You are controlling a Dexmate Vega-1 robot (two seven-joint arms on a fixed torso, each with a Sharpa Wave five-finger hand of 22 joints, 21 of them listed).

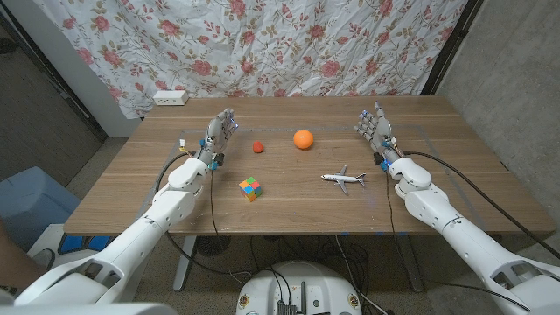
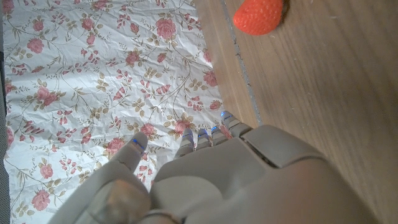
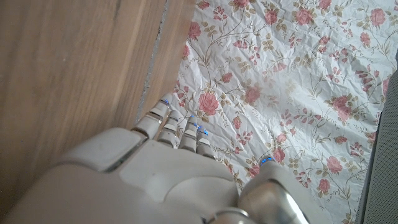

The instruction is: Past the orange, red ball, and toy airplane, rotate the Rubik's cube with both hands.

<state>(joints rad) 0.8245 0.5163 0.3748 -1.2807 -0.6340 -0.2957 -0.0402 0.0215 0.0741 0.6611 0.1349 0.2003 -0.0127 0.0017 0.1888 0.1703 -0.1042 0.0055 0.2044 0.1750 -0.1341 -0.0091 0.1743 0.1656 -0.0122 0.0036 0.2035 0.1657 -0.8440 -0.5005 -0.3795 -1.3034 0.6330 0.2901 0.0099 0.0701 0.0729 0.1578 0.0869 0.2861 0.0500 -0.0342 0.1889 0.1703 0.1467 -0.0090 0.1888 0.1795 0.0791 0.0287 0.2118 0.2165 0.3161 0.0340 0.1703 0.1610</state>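
Observation:
The Rubik's cube sits on the wooden table toward the front, left of centre. Behind it lie a small red strawberry and an orange; the white toy airplane lies to the cube's right. My left hand is raised at the table's far left, fingers extended, holding nothing. My right hand stands the same way at the far right, nothing in it. The left wrist view shows the palm of the left hand and the red strawberry. The right hand appears in its own wrist view.
A floral cloth hangs behind the table. A white power strip lies at the far left corner. A blue bin stands on the floor at the left. Black cables run along both forearms.

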